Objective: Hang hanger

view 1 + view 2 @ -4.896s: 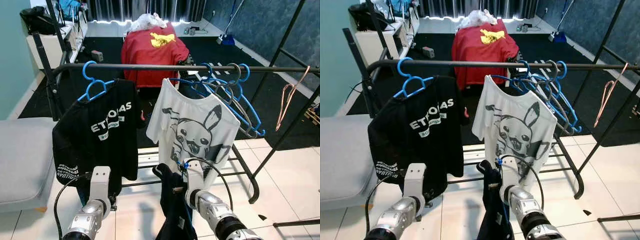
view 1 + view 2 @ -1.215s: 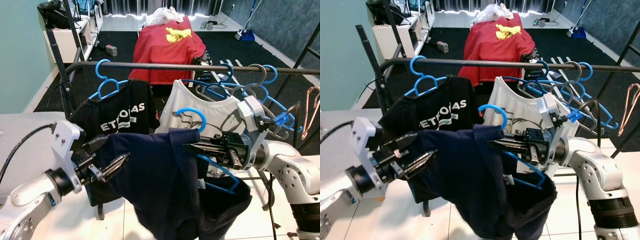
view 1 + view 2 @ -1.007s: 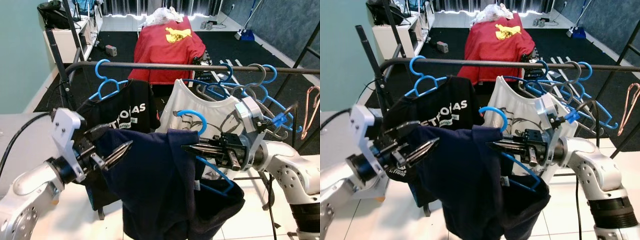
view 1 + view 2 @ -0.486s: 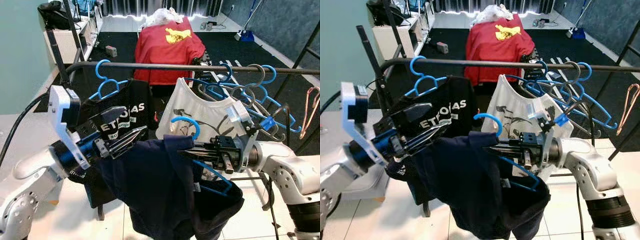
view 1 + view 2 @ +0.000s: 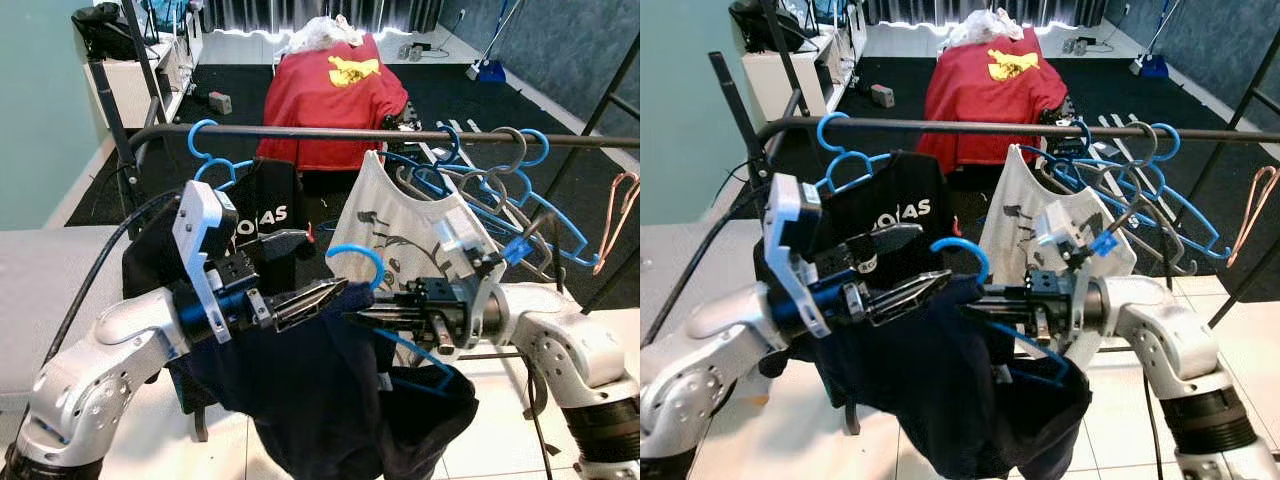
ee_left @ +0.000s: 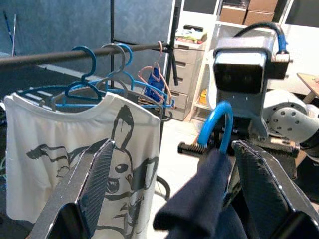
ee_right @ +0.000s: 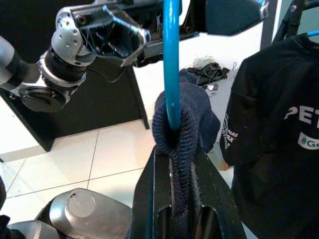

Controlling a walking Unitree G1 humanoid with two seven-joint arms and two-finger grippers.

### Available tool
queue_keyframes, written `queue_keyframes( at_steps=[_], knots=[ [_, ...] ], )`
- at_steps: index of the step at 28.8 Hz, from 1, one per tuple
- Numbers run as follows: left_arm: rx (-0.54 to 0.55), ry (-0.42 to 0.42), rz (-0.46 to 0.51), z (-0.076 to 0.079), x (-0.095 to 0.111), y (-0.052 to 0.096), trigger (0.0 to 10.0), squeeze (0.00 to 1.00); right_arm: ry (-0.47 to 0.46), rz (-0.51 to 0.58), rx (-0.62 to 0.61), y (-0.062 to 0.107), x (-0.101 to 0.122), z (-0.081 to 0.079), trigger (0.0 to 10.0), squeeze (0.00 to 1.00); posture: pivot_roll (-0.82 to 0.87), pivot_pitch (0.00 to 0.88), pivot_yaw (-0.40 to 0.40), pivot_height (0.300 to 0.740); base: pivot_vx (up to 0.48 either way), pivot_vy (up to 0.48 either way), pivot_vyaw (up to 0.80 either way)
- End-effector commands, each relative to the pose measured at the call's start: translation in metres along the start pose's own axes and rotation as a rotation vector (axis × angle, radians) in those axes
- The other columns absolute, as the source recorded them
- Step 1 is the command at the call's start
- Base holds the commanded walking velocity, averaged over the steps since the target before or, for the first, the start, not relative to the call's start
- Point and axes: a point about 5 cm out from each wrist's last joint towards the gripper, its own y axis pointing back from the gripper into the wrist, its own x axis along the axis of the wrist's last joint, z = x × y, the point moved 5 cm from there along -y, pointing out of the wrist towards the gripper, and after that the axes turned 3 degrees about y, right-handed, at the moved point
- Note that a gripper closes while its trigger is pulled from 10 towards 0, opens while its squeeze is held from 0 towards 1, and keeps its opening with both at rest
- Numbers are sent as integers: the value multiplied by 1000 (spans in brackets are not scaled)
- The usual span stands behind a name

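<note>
A navy garment (image 5: 320,400) hangs on a blue hanger (image 5: 355,255) held in front of the black rail (image 5: 330,131), below rail height. My right gripper (image 5: 352,317) is shut on the hanger's neck through the navy collar (image 7: 174,114). My left gripper (image 5: 322,264) is open just left of the hook, one finger above the collar and one finger at it. In the left wrist view the hook (image 6: 219,124) and collar sit between the spread fingers (image 6: 97,179). A black T-shirt (image 5: 262,215) and a white cartoon T-shirt (image 5: 410,225) hang on the rail behind.
Several bare blue and grey hangers (image 5: 500,170) crowd the rail's right part, and a pink hanger (image 5: 610,215) hangs on the rail's right end. A red shirt (image 5: 335,95) lies further back. A grey padded surface (image 5: 50,290) is at my left. The rack's upright (image 5: 115,120) is at the rail's left end.
My left arm has swung right and forward, bringing its open fingers from the garment's left shoulder to the hook. The right gripper and hanger have shifted slightly left.
</note>
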Motion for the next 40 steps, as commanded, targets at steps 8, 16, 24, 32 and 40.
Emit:
queue_keyframes(
  at_steps=[8,16,24,32,40],
  knots=[
    [-52,24,21,8,3,-6,10000,0,42,-32,45,-7,1,-5,10000,0,8,32,-18,740,0,0,0],
    [-110,-20,-156,19,-29,6,10000,0,56,-14,41,-6,8,-2,10000,0,7,22,-16,740,0,0,0],
    [-26,-86,-329,-7,-44,46,10000,0,64,-4,50,1,16,-3,10000,0,10,7,-17,740,0,0,0],
    [21,-118,-405,-22,-49,66,10000,0,65,-7,63,6,20,-4,10000,0,9,4,-17,740,0,0,0],
    [-20,-43,-379,-19,-47,62,0,0,52,-16,81,6,19,-7,10000,0,4,13,-15,740,0,0,0]
  ],
)
